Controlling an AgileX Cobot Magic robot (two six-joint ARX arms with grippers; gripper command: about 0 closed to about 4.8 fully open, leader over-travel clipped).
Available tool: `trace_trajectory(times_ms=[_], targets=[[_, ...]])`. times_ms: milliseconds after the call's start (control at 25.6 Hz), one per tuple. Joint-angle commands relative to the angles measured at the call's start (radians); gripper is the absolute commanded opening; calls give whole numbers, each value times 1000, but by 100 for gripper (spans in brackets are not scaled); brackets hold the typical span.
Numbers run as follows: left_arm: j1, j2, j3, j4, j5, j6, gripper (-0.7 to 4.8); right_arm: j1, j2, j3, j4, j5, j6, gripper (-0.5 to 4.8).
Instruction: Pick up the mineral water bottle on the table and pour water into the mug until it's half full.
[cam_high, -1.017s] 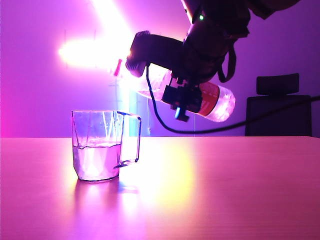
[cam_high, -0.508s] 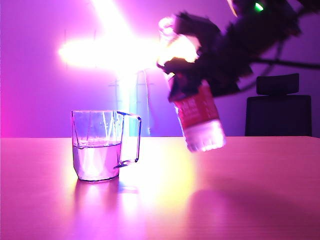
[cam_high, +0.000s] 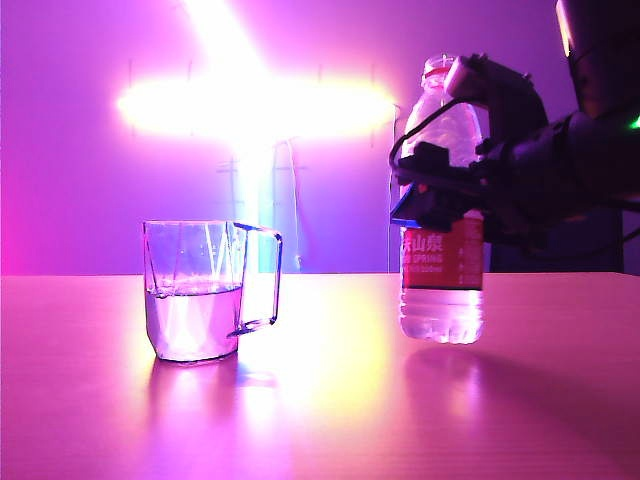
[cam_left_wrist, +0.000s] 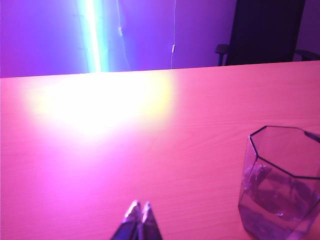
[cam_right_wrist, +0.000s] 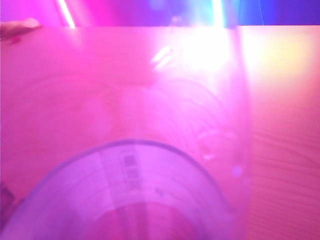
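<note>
Pink-orange and glossy, the table (cam_high: 330, 400) throws back a hard glare from the bright lights on the purple wall behind it. At the right, the right gripper (cam_high: 445, 190) has its jaws around the middle of the bottle (cam_high: 442, 250), just above the red-and-white label; whether they press the plastic or stand a little off it cannot be told. The bottle stands upright with its base on the table, clear, with a red ring at the neck and water showing below the label. In the right wrist view the bottle (cam_right_wrist: 150, 165) fills the picture as a blurred clear wall. The left gripper (cam_left_wrist: 139, 214) hovers over the near left of the table, its jaws pressed together. Just beside it, and well left of the bottle, stands the mug (cam_high: 205, 290), clear, faceted, with its angular handle turned toward the bottle, and about half full of water (cam_high: 192, 320). A dark chair (cam_left_wrist: 265, 30) stands beyond the far edge.
</note>
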Motion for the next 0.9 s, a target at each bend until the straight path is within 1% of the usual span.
trace_trajectory(times_ms=[39, 78, 117, 235, 391, 547, 821, 899], targets=[[1, 0, 4, 6, 4, -3, -2, 1, 32, 5, 98, 1, 6, 330], [1, 0, 4, 6, 4, -3, -2, 1, 32, 5, 93, 1, 6, 364], [1, 0, 4, 6, 4, -3, -2, 1, 32, 5, 90, 1, 6, 383], [1, 0, 4, 6, 4, -3, -2, 1, 32, -5, 90, 1, 5, 383], [0, 0, 4, 6, 4, -3, -2, 2, 11, -54, 104, -2, 6, 424], [1, 0, 4, 6, 4, -3, -2, 2, -29, -100, 104, -4, 6, 479], [1, 0, 4, 6, 4, -3, -2, 10, -85, -138, 89, -50, 7, 479], [1, 0, 4, 6, 3, -3, -2, 11, -111, -156, 81, -49, 8, 479]])
